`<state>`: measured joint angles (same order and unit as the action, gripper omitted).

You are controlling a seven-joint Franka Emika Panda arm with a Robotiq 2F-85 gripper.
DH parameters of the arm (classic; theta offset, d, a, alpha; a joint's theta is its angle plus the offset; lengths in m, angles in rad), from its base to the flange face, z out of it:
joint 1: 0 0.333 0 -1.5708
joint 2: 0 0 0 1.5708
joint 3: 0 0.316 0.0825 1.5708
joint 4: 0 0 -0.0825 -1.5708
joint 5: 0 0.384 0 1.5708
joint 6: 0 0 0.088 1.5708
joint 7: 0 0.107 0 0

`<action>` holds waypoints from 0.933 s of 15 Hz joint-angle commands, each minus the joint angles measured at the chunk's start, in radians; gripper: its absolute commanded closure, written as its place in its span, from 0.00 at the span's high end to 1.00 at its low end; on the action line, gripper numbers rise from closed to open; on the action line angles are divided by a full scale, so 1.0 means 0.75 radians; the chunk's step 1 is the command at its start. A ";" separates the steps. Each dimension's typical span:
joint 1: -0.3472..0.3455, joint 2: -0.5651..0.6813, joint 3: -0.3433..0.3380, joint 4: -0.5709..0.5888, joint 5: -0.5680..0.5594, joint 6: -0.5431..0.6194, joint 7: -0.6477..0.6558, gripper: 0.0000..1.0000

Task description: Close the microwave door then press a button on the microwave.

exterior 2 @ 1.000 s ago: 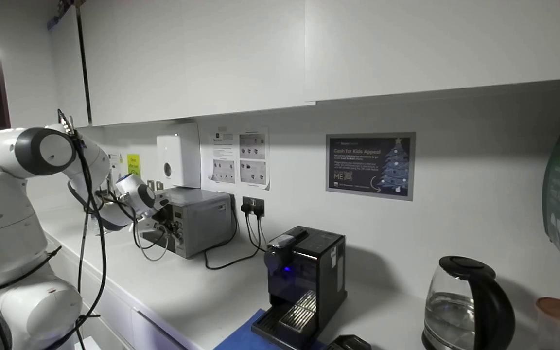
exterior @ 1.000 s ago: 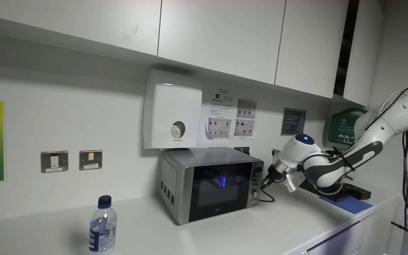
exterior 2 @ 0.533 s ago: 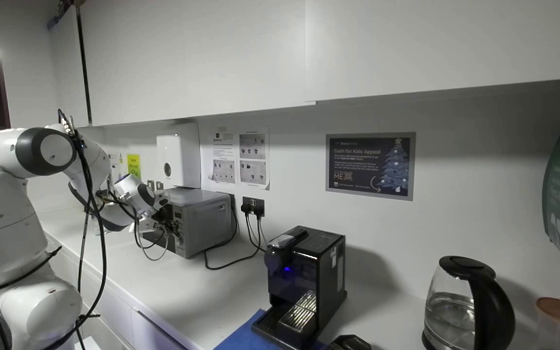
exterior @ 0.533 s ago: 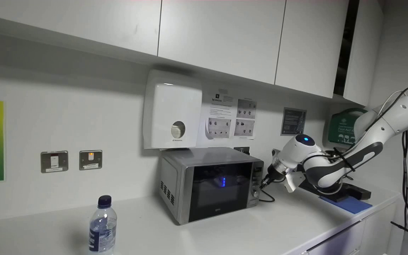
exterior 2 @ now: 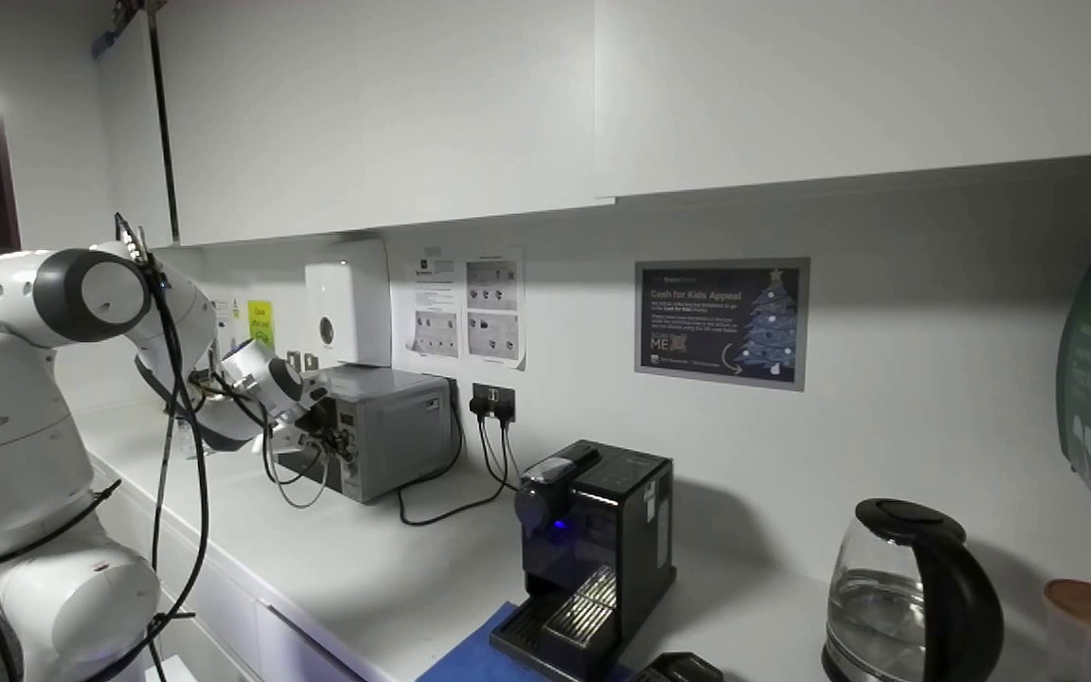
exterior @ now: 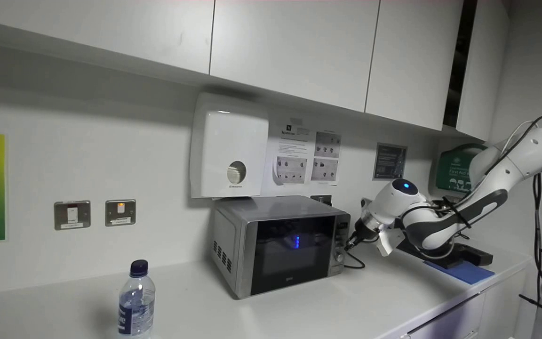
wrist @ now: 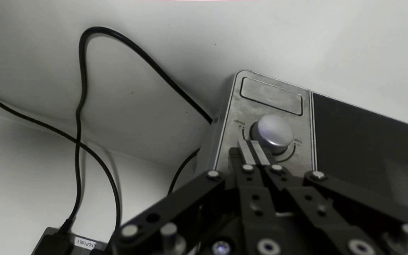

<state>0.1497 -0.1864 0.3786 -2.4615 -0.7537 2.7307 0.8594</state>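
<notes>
Barely a shift over the last second: my gripper [wrist: 250,143], closed and holding nothing, hangs at the dial [wrist: 274,131] of the microwave [exterior 2: 399,431], contact uncertain; the microwave door [exterior: 293,254] looks shut, so I judge that only the pressing step is left. Microwave sits on a white counter [exterior: 299,310] under a wall-hung dispenser [exterior: 228,141] and pale cupboards [exterior: 294,52], a bottle [exterior: 137,301] standing well apart, a coffee machine [exterior 2: 593,559] and a kettle [exterior 2: 915,587] sharing the same surface.

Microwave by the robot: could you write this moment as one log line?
microwave door: closed | pincer: shut, by control panel, near rotary knob | contact or press: cannot tell
</notes>
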 commanded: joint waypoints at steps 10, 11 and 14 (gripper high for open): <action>-0.018 0.076 0.010 0.064 -0.065 0.009 0.051 0.00; -0.017 0.079 0.010 0.070 -0.066 0.010 0.050 0.00; -0.015 0.080 0.011 0.076 -0.069 0.007 0.052 0.00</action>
<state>0.1507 -0.1408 0.3789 -2.4344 -0.7588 2.7306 0.8595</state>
